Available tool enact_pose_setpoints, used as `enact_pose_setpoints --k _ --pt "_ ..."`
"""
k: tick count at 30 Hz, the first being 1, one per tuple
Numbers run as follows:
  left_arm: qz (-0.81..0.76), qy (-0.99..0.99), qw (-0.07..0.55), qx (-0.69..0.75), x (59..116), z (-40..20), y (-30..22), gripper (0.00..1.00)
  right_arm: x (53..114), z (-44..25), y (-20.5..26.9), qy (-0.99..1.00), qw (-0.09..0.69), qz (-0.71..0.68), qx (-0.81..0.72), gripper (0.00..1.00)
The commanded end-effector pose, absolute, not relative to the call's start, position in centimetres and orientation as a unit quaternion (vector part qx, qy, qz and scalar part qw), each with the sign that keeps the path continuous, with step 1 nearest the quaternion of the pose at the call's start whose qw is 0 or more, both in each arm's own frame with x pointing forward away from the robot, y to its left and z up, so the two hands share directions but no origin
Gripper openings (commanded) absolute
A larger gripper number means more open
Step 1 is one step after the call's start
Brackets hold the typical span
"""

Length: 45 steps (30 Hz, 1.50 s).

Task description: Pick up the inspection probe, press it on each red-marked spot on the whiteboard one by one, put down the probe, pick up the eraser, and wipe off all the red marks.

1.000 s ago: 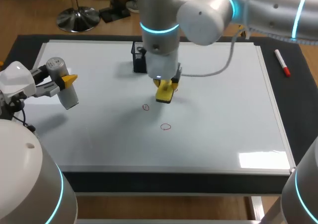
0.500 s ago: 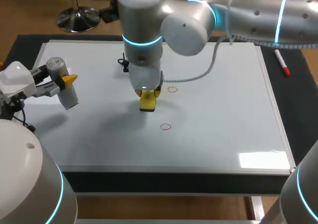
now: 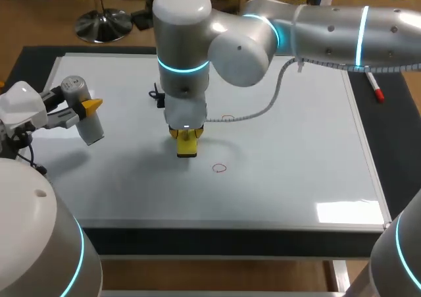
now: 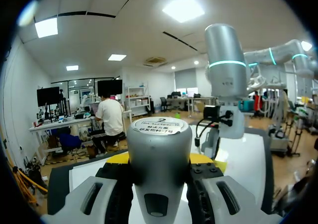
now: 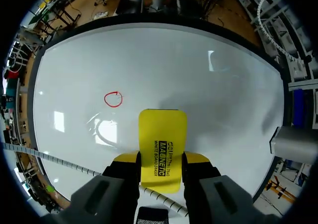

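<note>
right gripper clamped on eraser, red mark on whiteboard ahead of fingertips; left gripper clamped on probe

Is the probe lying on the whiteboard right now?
No, the left gripper is shut on the probe, one yellow tip on each side of it.

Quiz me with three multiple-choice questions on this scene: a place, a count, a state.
1. Where is the probe? A on the table B in the left claw C on the floor
2. Red circles in the head view? A two B four C six
3. The right claw is A open B shut on the eraser C shut on a pen
1B, clamped between its tips; 2A, that one plus a second farther back; 3B, both tips press its sides.
</note>
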State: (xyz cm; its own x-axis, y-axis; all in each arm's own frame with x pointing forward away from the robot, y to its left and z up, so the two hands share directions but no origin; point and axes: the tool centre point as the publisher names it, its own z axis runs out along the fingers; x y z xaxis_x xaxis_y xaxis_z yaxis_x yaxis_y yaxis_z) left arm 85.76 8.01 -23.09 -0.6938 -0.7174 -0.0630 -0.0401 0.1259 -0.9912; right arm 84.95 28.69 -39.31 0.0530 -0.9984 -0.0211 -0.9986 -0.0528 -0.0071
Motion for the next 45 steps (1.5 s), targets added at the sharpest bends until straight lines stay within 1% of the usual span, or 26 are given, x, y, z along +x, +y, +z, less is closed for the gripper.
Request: enact_pose_setpoints --k 1,11,24,38,45 --pt "-0.603 0.694 0.283 -0.273 85.8 -23.1 7.9 0.0 85.0 -39.8 29.7 0.685 0.007 -0.001 -0.728 0.0" --pt "-0.603 0.694 0.283 -0.273 85.8 -23.1 7.9 0.0 85.3 -40.6 30.5 0.679 0.006 0.011 -0.734 0.0" --pt "-0.603 0.694 0.283 -0.273 85.8 -23.1 7.9 0.0 86.1 -41.9 29.8 0.685 -0.002 0.013 -0.728 0.0" --pt "-0.603 0.694 0.283 -0.273 85.8 -23.1 7.9 0.0 87.0 -42.9 26.3 0.72 -0.017 0.011 -0.694 0.0" --pt "-0.603 0.694 0.283 -0.273 85.8 -23.1 7.9 0.0 87.3 -43.3 23.4 0.74 -0.027 0.006 -0.673 0.0"
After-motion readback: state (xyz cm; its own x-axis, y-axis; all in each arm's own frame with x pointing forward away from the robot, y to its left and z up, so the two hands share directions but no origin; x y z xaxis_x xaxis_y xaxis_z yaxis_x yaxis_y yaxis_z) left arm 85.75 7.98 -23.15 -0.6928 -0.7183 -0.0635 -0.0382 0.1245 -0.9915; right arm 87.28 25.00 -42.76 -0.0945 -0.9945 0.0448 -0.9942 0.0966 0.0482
